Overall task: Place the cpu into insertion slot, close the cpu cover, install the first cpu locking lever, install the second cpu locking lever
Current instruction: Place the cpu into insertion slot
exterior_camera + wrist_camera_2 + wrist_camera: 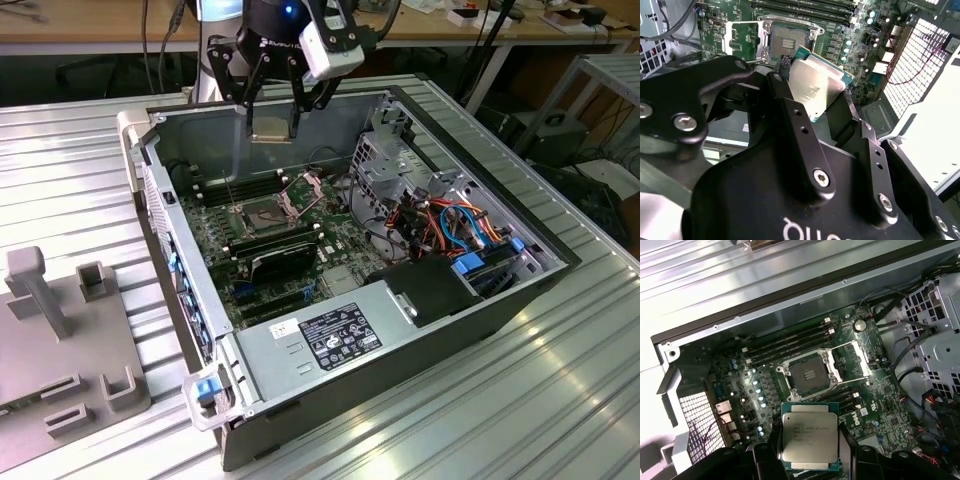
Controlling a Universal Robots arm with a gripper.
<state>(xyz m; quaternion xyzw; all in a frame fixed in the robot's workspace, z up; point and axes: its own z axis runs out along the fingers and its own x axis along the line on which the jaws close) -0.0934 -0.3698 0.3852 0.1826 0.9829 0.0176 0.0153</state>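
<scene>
Claw (273, 126) clenched on the cpu (271, 132), fingers (796, 125) pinching two opposite edges. In the first wrist view the cpu (809, 436) shows its metal lid face-on, rim visible all round.

Position: chip hangs above the insertion slot (262, 212), well apart from it, not seated. In the first wrist view the insertion slot (807, 374) has its pin field bare. The cpu cover (862, 362) looks flipped open just beside the slot, so the drop path looks clear.

Handling, my read:
- Light, flat and stiff. It won't flex, so weight is no issue.
- The metal lid is probably slick, so an edge pinch beats any hold on the face.
- The fragile parts are the chip's underside and the slot's pins. Any tilt or sideways scrape at the slot could bend pins.
- Best hold is what I have: opposite rim edges, mid-side, chip level with the slot.
</scene>
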